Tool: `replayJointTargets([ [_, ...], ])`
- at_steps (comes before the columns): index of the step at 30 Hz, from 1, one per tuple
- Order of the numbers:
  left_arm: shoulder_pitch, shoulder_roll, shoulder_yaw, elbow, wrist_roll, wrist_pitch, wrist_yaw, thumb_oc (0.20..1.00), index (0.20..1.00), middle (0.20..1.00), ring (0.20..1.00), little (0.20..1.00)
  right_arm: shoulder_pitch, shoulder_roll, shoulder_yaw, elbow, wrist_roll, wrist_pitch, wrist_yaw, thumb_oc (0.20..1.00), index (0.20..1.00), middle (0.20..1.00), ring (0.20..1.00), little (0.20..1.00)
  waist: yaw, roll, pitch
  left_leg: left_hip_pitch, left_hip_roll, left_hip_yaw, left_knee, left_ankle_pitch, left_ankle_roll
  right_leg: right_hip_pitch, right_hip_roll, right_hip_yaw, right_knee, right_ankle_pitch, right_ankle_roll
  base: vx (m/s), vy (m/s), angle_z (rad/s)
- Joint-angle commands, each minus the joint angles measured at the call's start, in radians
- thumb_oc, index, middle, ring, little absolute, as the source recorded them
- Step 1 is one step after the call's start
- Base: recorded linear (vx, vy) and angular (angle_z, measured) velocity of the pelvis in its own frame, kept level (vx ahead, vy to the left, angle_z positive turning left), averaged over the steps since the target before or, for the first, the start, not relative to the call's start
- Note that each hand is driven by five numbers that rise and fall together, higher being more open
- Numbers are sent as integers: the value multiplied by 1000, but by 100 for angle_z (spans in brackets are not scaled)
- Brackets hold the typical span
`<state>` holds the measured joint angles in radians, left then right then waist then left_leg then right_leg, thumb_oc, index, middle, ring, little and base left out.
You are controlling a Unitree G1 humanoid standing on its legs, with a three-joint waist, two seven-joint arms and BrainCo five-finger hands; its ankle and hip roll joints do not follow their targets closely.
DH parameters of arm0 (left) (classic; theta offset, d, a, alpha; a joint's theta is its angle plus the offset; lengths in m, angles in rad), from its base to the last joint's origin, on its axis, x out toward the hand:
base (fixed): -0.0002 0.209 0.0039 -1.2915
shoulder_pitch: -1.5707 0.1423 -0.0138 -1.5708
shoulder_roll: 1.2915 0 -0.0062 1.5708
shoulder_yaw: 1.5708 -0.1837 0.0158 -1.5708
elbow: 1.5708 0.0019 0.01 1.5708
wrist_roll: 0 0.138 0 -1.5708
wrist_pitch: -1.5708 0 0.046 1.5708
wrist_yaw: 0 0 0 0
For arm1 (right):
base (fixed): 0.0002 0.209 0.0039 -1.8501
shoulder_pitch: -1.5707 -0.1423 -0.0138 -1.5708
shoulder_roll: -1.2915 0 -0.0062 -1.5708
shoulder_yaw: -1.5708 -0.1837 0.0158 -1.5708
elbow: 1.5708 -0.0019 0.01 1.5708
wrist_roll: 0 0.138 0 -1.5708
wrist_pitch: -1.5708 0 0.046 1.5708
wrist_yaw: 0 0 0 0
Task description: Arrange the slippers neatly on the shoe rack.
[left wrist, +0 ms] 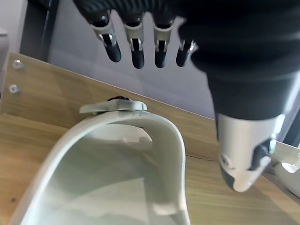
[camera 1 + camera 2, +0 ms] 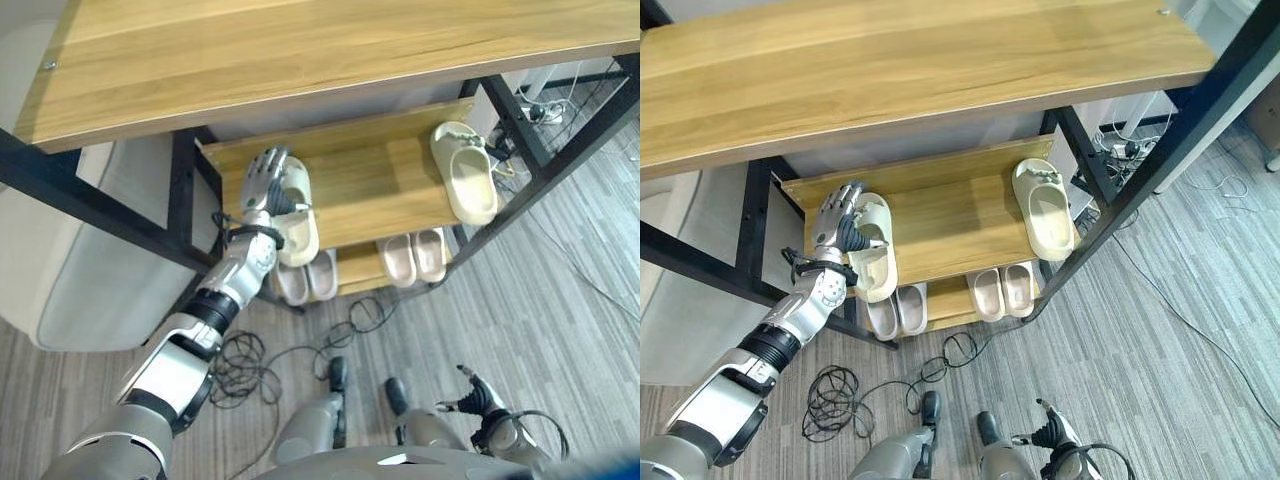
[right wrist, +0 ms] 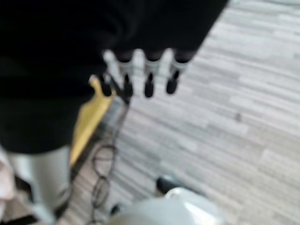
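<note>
Item one: a cream slipper (image 2: 873, 258) at the left end of the middle shelf (image 2: 950, 225) of the shoe rack, toe toward 12 o'clock, heel overhanging the shelf's front edge. My left hand (image 2: 840, 225) sits at its 9 o'clock side, thumb reaching across onto the strap and the fingers lying relaxed along the outer edge. In the left wrist view the fingers (image 1: 137, 44) hang straight and spread above the strap (image 1: 140, 126), touching nothing there, so I log this hand as loose, not clamped.

Item two: a second cream slipper (image 2: 1043, 208) at the right end of the same shelf, at 3 o'clock from the first and well apart from it, toe angled toward 11 o'clock. A broad stretch of bare wood lies between the two.

Item three: lower shelf, two pairs of pale pink slippers. One pair (image 2: 897, 310) sits directly under the first cream slipper; the other pair (image 2: 1002, 290) lies at its 3 o'clock, under the second cream slipper.

Item four: the wooden top board (image 2: 910, 70) spans the whole rack at 12 o'clock and overhangs the shelves, leaving the middle shelf's back edge in view of the head camera. Black frame posts (image 2: 1140, 180) run diagonally past the right end of the middle shelf.

Item five: my right hand (image 2: 478, 400) hangs low at 5 o'clock, over the grey plank floor (image 2: 1180, 340), holding nothing, fingers loosely extended.
</note>
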<state>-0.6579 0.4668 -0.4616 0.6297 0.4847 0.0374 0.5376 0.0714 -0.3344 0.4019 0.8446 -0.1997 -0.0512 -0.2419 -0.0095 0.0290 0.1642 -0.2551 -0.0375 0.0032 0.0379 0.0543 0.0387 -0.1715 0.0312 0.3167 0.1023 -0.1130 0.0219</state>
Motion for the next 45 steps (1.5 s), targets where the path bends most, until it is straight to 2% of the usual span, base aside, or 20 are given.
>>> replayJointTargets([
  [1, -71, 75, 42, 42, 39, 7, 60, 1000, 1000, 1000, 1000, 1000, 23, -41, -34, -64, -13, -24, -29, 1000, 1000, 1000, 1000, 1000, -3, -24, -2, -149, -35, -24, 161, -93, -23, 104, -65, -17, -51, -11, 96, 10, 20, -3],
  [11, -84, 117, 35, 30, 87, 23, 62, 1000, 1000, 1000, 1000, 1000, 17, -31, -30, -45, -7, -34, -39, 1000, 1000, 1000, 1000, 1000, 18, -33, 0, -172, -36, -27, 174, -100, -24, 95, -64, -30, -56, -6, 100, 2, 4, -2],
  [24, -142, 142, 20, 61, 94, 43, 73, 1000, 1000, 1000, 1000, 1000, 17, -30, -16, -51, -19, -40, -47, 1000, 1000, 1000, 1000, 1000, 15, -34, 4, -188, -38, -26, 172, -98, -24, 84, -66, -43, -58, -2, 100, 0, 0, 0],
  [27, -174, 135, 9, 88, 91, 52, 80, 1000, 1000, 1000, 1000, 1000, 7, -33, -13, -46, -18, -40, -56, 1000, 1000, 1000, 1000, 1000, 10, -34, 10, -192, -38, -23, 167, -94, -23, 76, -68, -45, -58, 1, 102, 0, 0, 0],
  [32, -269, 138, -49, 243, 62, 56, 89, 1000, 1000, 1000, 1000, 1000, -14, -37, 9, -19, -15, -45, -60, 1000, 1000, 1000, 1000, 1000, -9, -38, 19, -200, -35, -13, 166, -92, -22, 61, -66, -42, -53, 11, 107, -2, 2, -2],
  [34, -294, 144, -77, 258, 90, 70, 83, 736, 736, 736, 736, 736, -20, -41, 9, -14, -10, -50, -64, 1000, 1000, 1000, 1000, 1000, -11, -38, 25, -206, -34, -12, 168, -92, -22, 56, -68, -44, -51, 15, 110, 0, 0, 0],
  [35, -314, 148, -109, 280, 128, 80, 75, 539, 539, 539, 539, 539, -24, -39, 11, -7, -8, -54, -66, 1000, 1000, 1000, 1000, 1000, -14, -37, 29, -209, -33, -11, 170, -92, -22, 53, -67, -44, -50, 15, 111, 0, 0, 0],
  [36, -317, 147, -111, 282, 129, 79, 76, 432, 432, 432, 432, 432, -25, -37, 10, -6, -7, -54, -66, 1000, 1000, 1000, 1000, 1000, -13, -38, 30, -210, -33, -12, 170, -92, -22, 52, -67, -45, -49, 15, 111, 0, 0, 0],
  [37, -331, 154, -156, 296, 192, 94, 59, 200, 200, 200, 200, 200, -42, -44, 9, -2, 2, -64, -69, 1000, 1000, 1000, 1000, 1000, -14, -37, 40, -213, -34, -9, 174, -94, -22, 50, -69, -46, -47, 16, 113, 0, 0, 0],
  [45, -413, 132, -242, 302, 304, 122, 24, 200, 200, 200, 200, 200, -65, -46, 18, -7, 30, -79, -71, 1000, 1000, 1000, 1000, 1000, -11, -38, 65, -227, -36, -3, 182, -94, -21, 38, -67, -51, -41, 19, 114, 0, 0, 0],
])
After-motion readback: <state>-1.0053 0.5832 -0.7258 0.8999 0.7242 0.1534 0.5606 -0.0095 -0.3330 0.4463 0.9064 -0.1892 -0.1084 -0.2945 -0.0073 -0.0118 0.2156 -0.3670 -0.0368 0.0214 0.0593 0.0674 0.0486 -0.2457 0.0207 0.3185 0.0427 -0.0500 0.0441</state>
